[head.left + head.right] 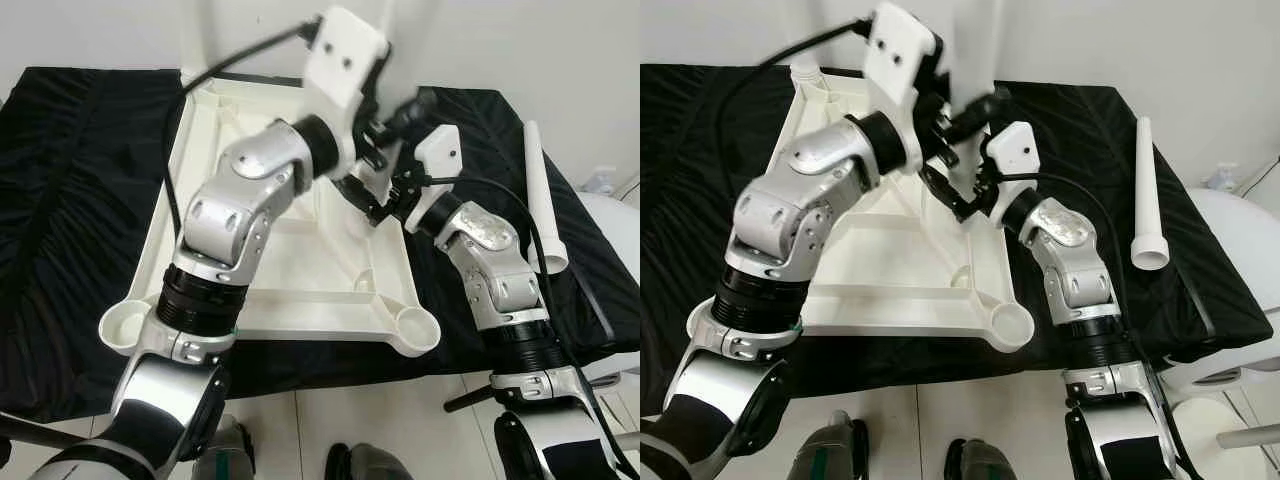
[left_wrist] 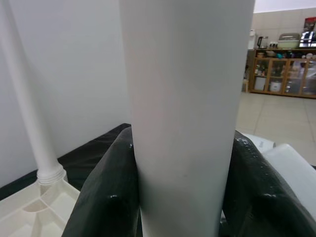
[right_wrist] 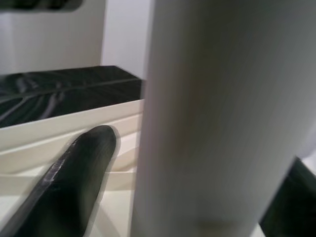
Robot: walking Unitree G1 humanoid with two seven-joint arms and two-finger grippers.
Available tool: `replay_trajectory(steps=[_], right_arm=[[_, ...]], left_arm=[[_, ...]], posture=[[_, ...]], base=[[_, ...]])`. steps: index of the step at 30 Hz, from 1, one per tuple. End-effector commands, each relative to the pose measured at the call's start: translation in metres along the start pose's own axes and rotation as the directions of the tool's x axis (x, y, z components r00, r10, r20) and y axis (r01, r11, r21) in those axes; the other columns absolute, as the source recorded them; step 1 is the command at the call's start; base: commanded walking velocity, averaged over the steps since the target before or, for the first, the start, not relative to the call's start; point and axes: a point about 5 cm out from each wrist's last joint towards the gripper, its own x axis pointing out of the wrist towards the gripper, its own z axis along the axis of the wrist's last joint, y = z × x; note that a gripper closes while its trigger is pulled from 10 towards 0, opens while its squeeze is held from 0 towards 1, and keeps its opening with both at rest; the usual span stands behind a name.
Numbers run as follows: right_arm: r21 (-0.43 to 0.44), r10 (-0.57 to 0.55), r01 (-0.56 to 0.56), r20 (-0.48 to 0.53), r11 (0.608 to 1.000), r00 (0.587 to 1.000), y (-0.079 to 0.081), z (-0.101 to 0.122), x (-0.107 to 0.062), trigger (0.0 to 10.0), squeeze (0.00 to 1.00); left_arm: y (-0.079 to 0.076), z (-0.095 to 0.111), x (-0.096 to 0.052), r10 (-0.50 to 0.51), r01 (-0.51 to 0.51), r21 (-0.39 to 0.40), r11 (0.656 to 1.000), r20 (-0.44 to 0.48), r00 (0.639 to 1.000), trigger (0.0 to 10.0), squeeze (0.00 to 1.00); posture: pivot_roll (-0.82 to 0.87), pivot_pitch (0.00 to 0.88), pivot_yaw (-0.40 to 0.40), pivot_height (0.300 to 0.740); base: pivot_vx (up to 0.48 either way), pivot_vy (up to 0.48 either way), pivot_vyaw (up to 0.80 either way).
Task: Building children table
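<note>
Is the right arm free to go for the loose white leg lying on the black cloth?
Probably not yet. The right pincer is open around a white leg over the upturned tabletop. The loose leg lies unobstructed on that side.

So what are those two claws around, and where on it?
Only one claw clamps a white table leg: the left claw grips its round shaft between both fingers, and the right claw is open around the same shaft.

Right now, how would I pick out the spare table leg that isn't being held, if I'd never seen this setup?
Find the black cloth-covered table with the upturned white plastic tabletop on it. To the robot's right of that tabletop, a long white tapered plastic tube lies flat on the cloth, flared end nearest the robot. It lies alone, with no tool on it.
</note>
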Motion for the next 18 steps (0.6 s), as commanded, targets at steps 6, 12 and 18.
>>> replay_trajectory(steps=[6, 12, 18], right_arm=[[-0.022, -0.011, 0.01, -0.051, 1.0, 0.999, -0.0032, -0.0023, -0.0017, 3.7, 0.0], [-0.023, -0.032, 0.03, -0.092, 0.999, 0.995, -0.0048, -0.0086, -0.002, 10.0, 0.0], [-0.02, -0.057, 0.055, -0.108, 0.998, 0.993, -0.0076, -0.0084, -0.0013, 10.0, 0.0]], left_arm=[[-0.0049, 0.0086, 0.0011, -0.001, 0.0, 0.031, 1.0, 0.044, 0.999, 10.0, 0.0], [-0.0053, 0.0105, 0.0018, 0.0, -0.002, 0.04, 0.999, 0.052, 0.999, 10.0, 0.0], [-0.0047, 0.0116, 0.0017, 0.002, -0.005, 0.055, 0.998, 0.053, 0.999, 10.0, 0.0]], posture=[[0.02, 0.058, -0.096, 0.74], [0.02, 0.058, -0.098, 0.74], [0.02, 0.061, -0.098, 0.74]], base=[[0.0, 0.0, 0.0], [0.0, 0.0, 0.0], [0.0, 0.0, 0.0]])
